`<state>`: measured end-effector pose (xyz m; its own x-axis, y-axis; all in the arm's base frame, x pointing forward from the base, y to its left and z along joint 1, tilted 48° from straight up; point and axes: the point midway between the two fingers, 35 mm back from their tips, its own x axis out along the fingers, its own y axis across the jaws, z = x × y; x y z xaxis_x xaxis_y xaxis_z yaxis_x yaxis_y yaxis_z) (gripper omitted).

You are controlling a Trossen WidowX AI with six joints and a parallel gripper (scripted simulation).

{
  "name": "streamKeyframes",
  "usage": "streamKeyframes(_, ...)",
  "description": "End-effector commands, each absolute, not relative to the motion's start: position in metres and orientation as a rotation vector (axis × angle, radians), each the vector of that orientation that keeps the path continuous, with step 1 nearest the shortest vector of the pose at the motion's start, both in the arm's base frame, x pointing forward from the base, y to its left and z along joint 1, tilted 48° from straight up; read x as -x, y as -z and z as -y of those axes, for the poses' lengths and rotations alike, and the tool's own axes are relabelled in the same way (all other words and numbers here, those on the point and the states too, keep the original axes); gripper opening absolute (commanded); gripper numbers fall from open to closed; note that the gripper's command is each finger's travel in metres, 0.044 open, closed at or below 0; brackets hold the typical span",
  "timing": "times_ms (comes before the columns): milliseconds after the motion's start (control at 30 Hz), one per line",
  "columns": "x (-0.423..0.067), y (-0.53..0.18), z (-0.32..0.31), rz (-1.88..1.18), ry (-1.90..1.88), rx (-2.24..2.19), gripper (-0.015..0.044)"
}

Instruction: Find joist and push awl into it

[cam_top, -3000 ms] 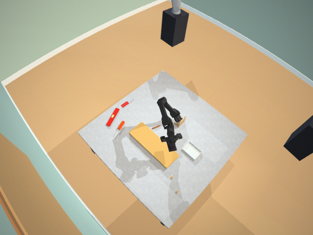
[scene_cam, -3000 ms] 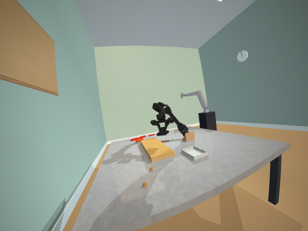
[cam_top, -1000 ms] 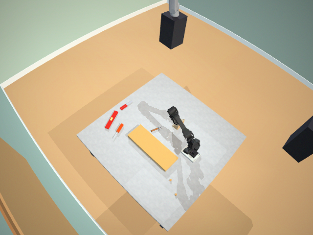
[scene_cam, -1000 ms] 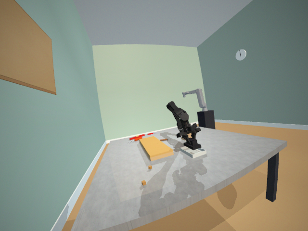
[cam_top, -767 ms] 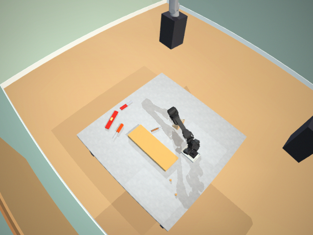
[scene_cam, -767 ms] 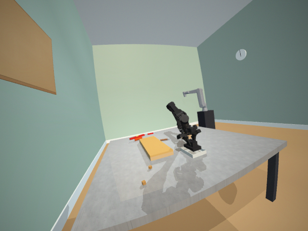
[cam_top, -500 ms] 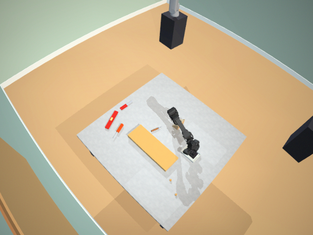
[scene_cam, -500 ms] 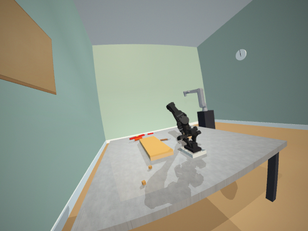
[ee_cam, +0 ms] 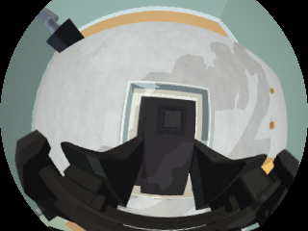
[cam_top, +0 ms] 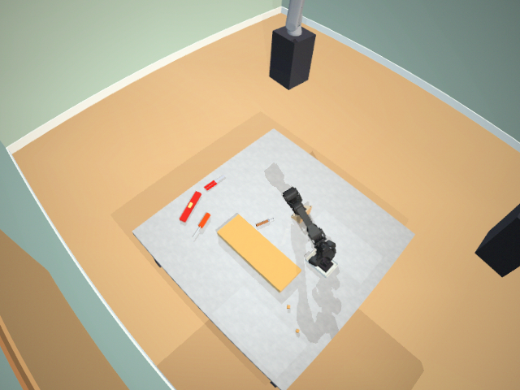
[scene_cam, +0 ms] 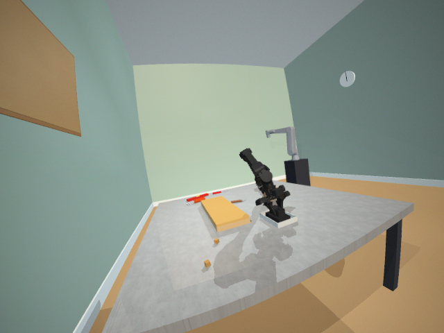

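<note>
Stud finder, a dark block, clamped between the gripper fingers, directly over the white-rimmed tray. Arm folded, elbow high, wrist pointing down. Left of the tray: floor panel; beyond it, the awl.

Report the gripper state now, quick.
Gripper: shut on the stud finder, held over the tray.

1 panel, 1 tray, 1 awl, 2 small orange cubes, 3 red-handled tools.
</note>
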<state>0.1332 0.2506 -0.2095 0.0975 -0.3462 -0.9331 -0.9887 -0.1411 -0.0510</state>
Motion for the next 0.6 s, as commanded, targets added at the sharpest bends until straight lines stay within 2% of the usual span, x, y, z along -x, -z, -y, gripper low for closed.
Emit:
streamKeyframes(0, -0.133, 0.209, -0.251, -1.346, -1.055, 1.607, 0.0079)
streamKeyframes(300, -0.133, 0.209, -0.251, -1.346, -1.055, 1.607, 0.0315)
streamKeyframes(433, -0.131, 0.195, -0.270, -1.345, -1.056, 1.606, 0.0420)
streamKeyframes(467, -0.130, 0.187, -0.279, -1.345, -1.056, 1.605, 0.0440)
streamKeyframes(567, -0.123, 0.158, -0.308, -1.345, -1.058, 1.605, 0.0440)
